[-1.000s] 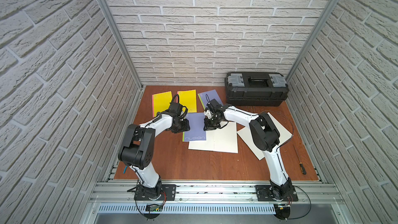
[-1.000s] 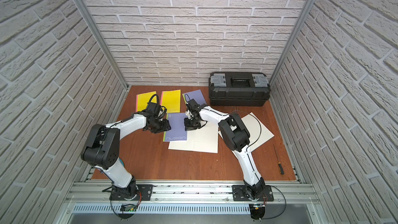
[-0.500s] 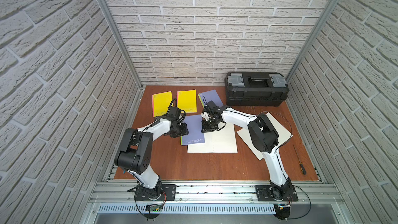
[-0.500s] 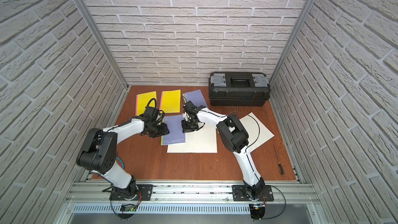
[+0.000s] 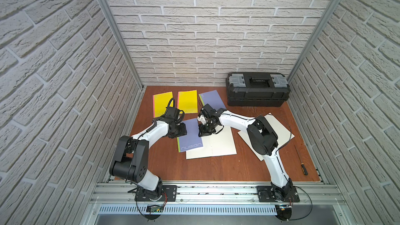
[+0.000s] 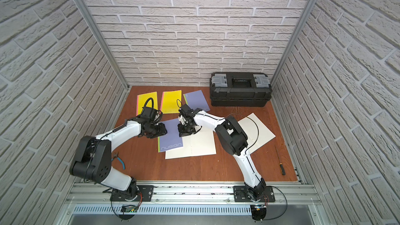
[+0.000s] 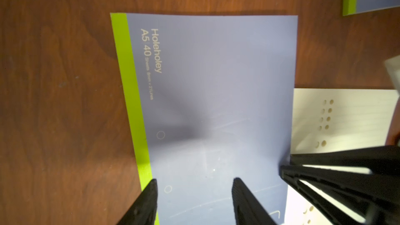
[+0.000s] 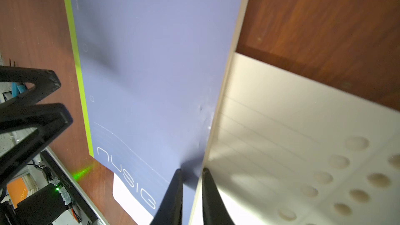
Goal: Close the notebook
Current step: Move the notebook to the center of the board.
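The notebook (image 5: 190, 136) lies near the middle of the tabletop (image 5: 216, 169), between the two arms. Its purple cover (image 7: 216, 83), with a green strip along one long edge and the printed word "nusign", is folded over part of the cream lined pages (image 5: 218, 146). These pages face up and extend past the cover on the robot's right and on the near side. The right tool (image 8: 192, 174) is drawn narrow, and its fingers (image 8: 175, 193) pinch the free long edge of the cover. In the right wrist view that edge appears slightly raised off the punched lined page beneath. The left tool (image 7: 194, 182) stands with its jaws apart over the cover near the green strip and holds nothing. Whether its tips touch the cover cannot be told. At the back of the tabletop lie two yellow notebooks (image 5: 162, 103) (image 5: 187, 101) and a second purple notebook (image 5: 211, 99), with a black toolbox (image 5: 257, 93) beside them. A loose white sheet (image 5: 279, 130) lies under the right arm. A screwdriver (image 5: 302, 163) lies near the right edge. Pliers (image 6: 120, 161) show by the left arm in a top view.
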Robot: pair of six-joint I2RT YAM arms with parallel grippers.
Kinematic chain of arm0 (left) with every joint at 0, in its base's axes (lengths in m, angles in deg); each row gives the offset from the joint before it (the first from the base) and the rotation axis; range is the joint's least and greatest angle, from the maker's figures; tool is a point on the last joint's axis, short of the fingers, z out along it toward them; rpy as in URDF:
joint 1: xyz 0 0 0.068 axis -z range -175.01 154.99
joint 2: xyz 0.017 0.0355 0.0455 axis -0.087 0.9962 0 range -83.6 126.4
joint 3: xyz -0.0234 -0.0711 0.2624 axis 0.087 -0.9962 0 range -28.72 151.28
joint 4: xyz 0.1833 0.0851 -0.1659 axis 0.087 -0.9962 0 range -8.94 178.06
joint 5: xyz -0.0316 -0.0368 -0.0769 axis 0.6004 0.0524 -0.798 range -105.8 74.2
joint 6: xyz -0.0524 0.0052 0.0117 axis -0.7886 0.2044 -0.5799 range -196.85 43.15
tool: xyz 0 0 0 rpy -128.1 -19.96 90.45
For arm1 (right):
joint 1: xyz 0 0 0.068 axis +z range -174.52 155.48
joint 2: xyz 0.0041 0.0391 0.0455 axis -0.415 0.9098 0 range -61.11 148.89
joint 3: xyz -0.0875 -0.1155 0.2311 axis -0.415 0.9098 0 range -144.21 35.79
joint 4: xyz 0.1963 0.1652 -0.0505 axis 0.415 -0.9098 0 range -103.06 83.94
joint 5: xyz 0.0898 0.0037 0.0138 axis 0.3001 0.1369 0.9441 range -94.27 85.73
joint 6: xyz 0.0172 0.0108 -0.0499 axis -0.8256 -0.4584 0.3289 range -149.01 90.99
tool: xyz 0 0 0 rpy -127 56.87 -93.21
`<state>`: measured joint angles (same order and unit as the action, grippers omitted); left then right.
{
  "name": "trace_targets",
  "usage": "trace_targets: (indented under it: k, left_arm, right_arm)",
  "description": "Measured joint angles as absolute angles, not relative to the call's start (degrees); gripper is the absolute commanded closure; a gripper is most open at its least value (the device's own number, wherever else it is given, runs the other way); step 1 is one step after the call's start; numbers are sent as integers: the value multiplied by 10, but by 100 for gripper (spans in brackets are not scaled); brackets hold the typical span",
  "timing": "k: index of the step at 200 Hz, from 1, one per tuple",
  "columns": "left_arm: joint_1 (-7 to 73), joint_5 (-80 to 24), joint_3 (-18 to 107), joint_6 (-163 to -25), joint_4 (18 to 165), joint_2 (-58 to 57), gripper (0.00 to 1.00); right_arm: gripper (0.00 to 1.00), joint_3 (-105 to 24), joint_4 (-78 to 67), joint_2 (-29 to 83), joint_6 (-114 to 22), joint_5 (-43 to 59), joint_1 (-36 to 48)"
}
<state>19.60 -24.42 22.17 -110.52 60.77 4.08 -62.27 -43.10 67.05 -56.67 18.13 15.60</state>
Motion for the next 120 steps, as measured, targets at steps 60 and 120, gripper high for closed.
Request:
trace_targets:
  k: [60, 120]
  left_arm:
    - [194, -213, 199, -1115, 588, 40, 43]
    - [191, -216, 184, -1116, 598, 40, 48]
  right_arm:
    - [81, -623, -432, 671, -567, 181, 157]
    - [81, -623, -432, 671, -567, 181, 157]
